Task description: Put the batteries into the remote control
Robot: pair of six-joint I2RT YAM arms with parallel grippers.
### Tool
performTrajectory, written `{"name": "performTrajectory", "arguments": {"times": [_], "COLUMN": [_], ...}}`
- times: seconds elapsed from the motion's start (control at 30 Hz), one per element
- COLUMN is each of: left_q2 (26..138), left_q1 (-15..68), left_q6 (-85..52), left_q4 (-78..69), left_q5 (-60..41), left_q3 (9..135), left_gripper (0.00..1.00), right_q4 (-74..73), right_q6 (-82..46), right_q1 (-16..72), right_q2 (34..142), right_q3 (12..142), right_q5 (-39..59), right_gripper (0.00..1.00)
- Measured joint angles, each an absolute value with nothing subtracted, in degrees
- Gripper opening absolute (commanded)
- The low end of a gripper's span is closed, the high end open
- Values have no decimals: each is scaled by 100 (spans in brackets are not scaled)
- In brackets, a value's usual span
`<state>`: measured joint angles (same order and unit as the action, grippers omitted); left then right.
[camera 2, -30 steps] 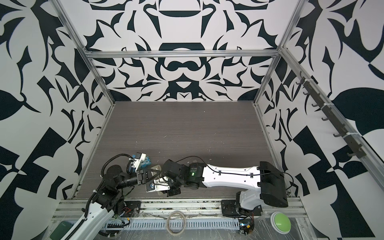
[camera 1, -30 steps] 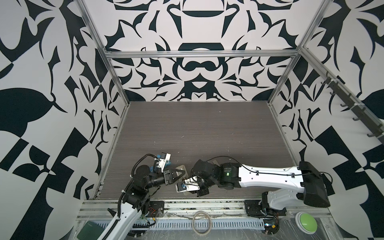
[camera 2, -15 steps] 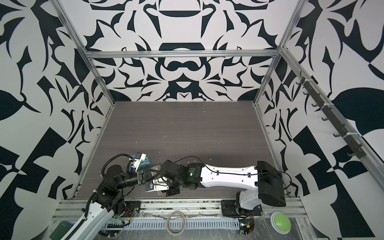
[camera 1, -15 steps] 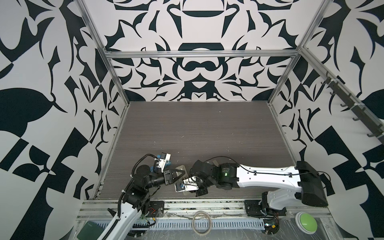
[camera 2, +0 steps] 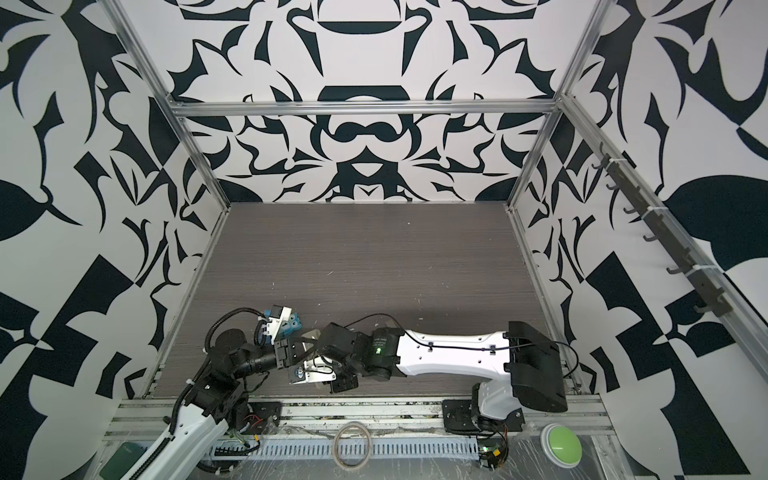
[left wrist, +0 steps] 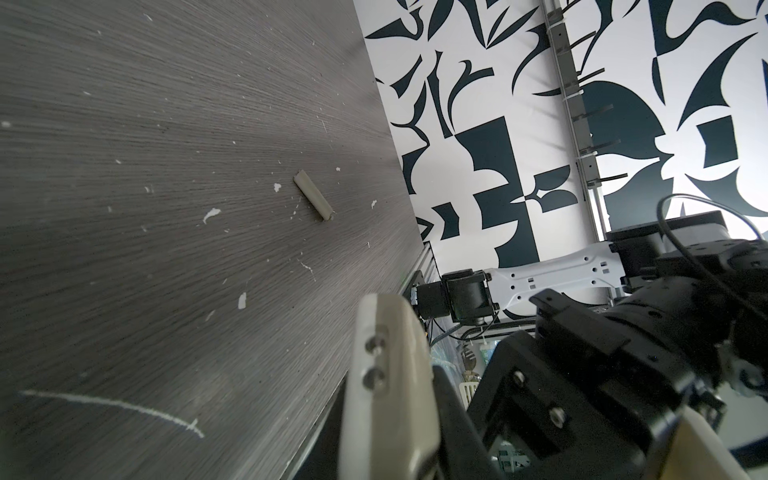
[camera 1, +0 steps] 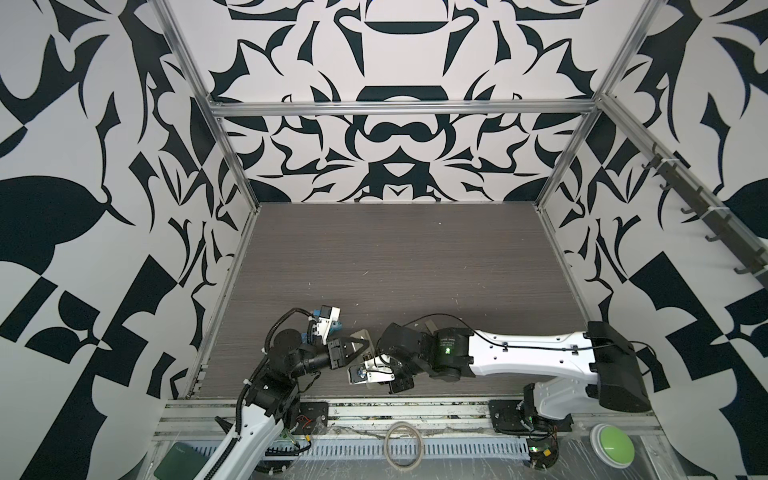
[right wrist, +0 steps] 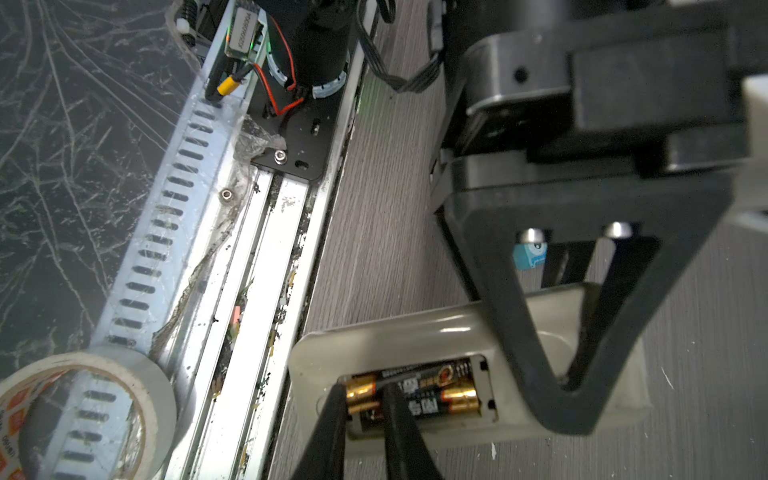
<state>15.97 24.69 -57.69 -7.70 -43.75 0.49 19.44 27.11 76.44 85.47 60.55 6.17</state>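
Straddling the gold end of one of the batteries [right wrist: 432,395], right gripper [right wrist: 363,390] jaws stand narrow; firm pinch or not, cannot tell. Left gripper [camera 1: 368,349] jaws clamped on the other end of the remote control [right wrist: 415,336]. Both batteries lie in its open compartment, remote back-up near the front edge of the tabletop [camera 1: 395,257].

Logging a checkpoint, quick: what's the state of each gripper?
Left gripper: closed on the remote control.
Right gripper: straddling one battery at its gold end; grip cannot be told.
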Motion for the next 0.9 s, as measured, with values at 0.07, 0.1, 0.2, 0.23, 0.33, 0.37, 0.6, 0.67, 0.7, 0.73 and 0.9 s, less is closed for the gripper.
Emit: {"name": "performTrajectory", "arguments": {"times": [0.07,0.1,0.2,0.23,0.33,0.37,0.6,0.67,0.7,0.73,0.9], "left_q2": [1605,1612,1623,1625,1632,1636,1658,1658,1660,1664,1693], "left_q1": [2464,2462,2453,2451,2443,2438,2432,2429,2427,2425,2429], "left_q6": [-5752,-5741,-5714,-5706,-5693,-5690,-5653,-5649,-5647,-5638,-5640], "left_q4": [-766,-764,-755,-746,-735,-731,-613,-613,-611,-611,-696], "left_q5": [-4346,-4329,-4285,-4268,-4217,-4198,-4040,-4003,-3990,-3977,-4018], "left_q3": [49,49,49,49,49,49,49,49,49,47,47], "left_gripper": [0,0,0,0,0,0,0,0,0,0,0], "right_q4": [1944,1942,1938,1940,1925,1916,1872,1857,1850,1841,1761], "right_q6": [2705,2696,2683,2674,2646,2633,2552,2539,2536,2534,2512], "right_q1": [7651,7655,7662,7662,7666,7666,7669,7669,7669,7669,7664], "right_q2": [8571,8584,8621,8635,8674,8685,8790,8803,8809,8818,8895], "right_q3": [6069,6069,6073,6080,6093,6093,6101,6101,6101,6101,6101], "right_q5": [572,550,486,471,412,392,255,220,204,189,119], "right_gripper": [17,17,16,16,15,15,14,14,14,14,14]}}
